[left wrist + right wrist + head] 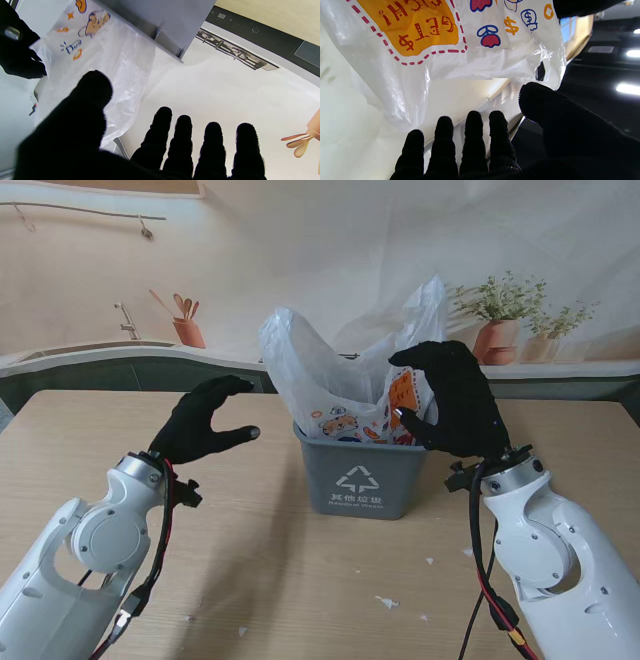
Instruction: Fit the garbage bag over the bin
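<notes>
A grey bin (357,475) with a white recycling mark stands mid-table. A white see-through garbage bag (340,375) with cartoon prints stands up out of it, its mouth loose and high above the rim. My right hand (452,400) is at the bag's right side, fingers and thumb spread either side of the orange print, not pinched. In the right wrist view the bag (460,50) hangs just past the spread fingers (473,130). My left hand (205,422) hovers open to the left of the bin, apart from the bag (100,62) and the bin (160,20).
The wooden table (300,580) has small white scraps (387,602) nearer to me than the bin. Behind the table runs a counter backdrop with a utensil pot (187,330) and potted plants (497,328).
</notes>
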Robot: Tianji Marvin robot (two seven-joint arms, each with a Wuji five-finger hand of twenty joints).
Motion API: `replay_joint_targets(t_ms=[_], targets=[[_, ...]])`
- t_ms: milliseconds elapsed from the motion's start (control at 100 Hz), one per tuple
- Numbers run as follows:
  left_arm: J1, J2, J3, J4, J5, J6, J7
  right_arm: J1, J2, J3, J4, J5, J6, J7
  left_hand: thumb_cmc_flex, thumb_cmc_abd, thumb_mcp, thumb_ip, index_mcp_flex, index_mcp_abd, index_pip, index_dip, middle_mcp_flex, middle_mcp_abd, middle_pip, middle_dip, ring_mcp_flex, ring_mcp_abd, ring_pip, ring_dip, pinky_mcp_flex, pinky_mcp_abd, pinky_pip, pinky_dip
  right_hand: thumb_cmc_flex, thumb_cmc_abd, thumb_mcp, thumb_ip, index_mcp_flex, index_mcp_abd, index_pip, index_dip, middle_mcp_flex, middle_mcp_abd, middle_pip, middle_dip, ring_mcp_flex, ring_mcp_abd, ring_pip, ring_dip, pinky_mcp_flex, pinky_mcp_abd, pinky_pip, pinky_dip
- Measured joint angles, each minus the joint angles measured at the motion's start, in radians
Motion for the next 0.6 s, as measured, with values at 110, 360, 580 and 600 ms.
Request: replay_joint_targets(t_ms=[110, 360, 580, 600], targets=[[-0.054, 0.008, 0.026, -0.006, -0.022, 0.054, -0.033, 0.010, 0.004, 0.004, 0.006, -0.059, -0.010, -0.020, -0.033, -0.008, -0.020, 0.000, 0.000, 0.003, -0.050, -0.026, -0.006, 0.000, -0.084, -0.060, -0.001, -0.013, -0.073, -0.010, 0.000, 0.000, -0.092, 0.005, -0.002, -0.003, 0.010, 0.000, 0.000, 0.000, 0.011, -0.025, 0.000, 0.000, 0.003, 0.002, 0.036, 0.000, 0.069, 0.034, 0.034, 0.014, 0.022, 0.007], [-0.163, 0.012, 0.083, 0.003, -0.086, 0.101, -0.082, 0.008, 0.005, 0.017, 0.021, -0.043, -0.019, -0.036, -0.033, -0.044, -0.065, 0.000, 0.000, 0.004, -0.065, -0.036, -0.008, -0.001, -0.137, -0.074, -0.002, -0.028, -0.129, -0.010, -0.002, 0.000, -0.210, 0.088, -0.012, -0.005, 0.012, 0.000, 0.000, 0.000, 0.031, -0.026, 0.000, 0.000, 0.015, 0.003, 0.036, 0.001, 0.086, 0.046, 0.042, 0.015, 0.033, 0.009], [-0.239, 0.011, 0.118, 0.024, -0.178, 0.143, -0.130, 0.011, 0.005, 0.019, 0.053, -0.050, -0.032, -0.045, -0.033, -0.056, -0.065, 0.000, 0.000, 0.002, -0.063, -0.036, -0.017, -0.009, -0.151, -0.074, -0.003, -0.037, -0.152, -0.010, -0.008, 0.000, -0.270, 0.111, -0.012, -0.005, 0.020, 0.000, 0.000, 0.000, 0.052, -0.035, 0.000, 0.000, 0.055, 0.018, 0.037, 0.002, 0.096, 0.049, 0.046, 0.015, 0.034, 0.009], [-0.243, 0.010, 0.121, 0.025, -0.174, 0.141, -0.127, 0.011, 0.006, 0.019, 0.055, -0.051, -0.033, -0.044, -0.033, -0.058, -0.064, 0.000, 0.000, 0.002, -0.063, -0.036, -0.017, -0.009, -0.152, -0.074, -0.003, -0.037, -0.152, -0.010, -0.010, 0.000, -0.270, 0.111, -0.012, -0.005, 0.020, 0.000, 0.000, 0.000, 0.055, -0.035, 0.000, 0.000, 0.062, 0.019, 0.037, 0.002, 0.096, 0.049, 0.046, 0.015, 0.034, 0.010]])
